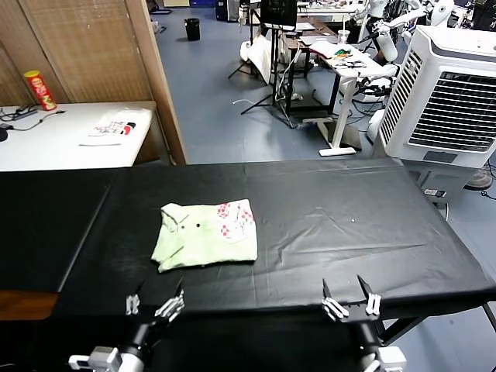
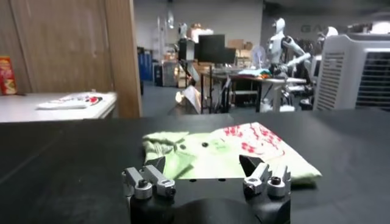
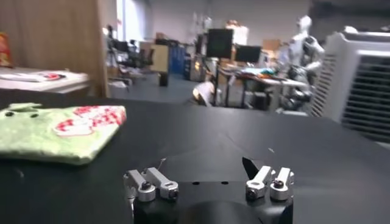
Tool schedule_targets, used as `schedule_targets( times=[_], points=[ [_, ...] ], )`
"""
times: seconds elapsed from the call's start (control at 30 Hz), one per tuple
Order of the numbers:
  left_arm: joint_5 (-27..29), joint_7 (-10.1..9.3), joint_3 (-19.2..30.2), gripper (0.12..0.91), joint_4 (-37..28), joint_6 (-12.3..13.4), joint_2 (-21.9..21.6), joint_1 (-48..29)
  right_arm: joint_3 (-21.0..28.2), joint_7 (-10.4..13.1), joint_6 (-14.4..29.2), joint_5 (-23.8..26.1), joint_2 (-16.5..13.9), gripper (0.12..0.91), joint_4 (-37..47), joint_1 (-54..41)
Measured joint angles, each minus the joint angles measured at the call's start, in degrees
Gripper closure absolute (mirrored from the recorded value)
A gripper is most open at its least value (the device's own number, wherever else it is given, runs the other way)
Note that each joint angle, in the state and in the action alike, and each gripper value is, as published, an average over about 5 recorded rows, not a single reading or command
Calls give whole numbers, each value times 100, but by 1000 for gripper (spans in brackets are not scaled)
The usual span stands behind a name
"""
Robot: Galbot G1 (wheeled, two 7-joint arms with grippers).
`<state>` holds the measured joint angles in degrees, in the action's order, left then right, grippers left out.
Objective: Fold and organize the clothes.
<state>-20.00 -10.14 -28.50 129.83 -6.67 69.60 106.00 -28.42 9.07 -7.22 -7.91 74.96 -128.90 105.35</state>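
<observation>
My left gripper (image 1: 156, 304) sits low at the near edge of the black table (image 1: 349, 225), fingers spread, nothing between them; my right gripper (image 1: 350, 301) sits at the same edge, well off to its right, fingers also spread and empty; the shirt (image 1: 205, 233) lies folded flat on the table, just ahead of my left gripper and slightly to its right, not touching it; collar and dark buttons face up, red-and-white print patch (image 1: 235, 220) on the side toward my right gripper; from the right wrist the shirt (image 3: 58, 131) is ahead and well off to the left.
</observation>
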Motion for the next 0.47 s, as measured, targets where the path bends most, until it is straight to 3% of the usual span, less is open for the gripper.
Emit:
schedule_targets(
  times=[0.27, 0.47],
  points=[
    [-325, -38, -151, 232, 312, -323, 20, 253, -2, 339, -364, -162, 101, 227, -516, 363],
    [-328, -45, -264, 232, 448, -412, 2, 276, 141, 474, -556, -202, 167, 227, -686, 454]
  ],
)
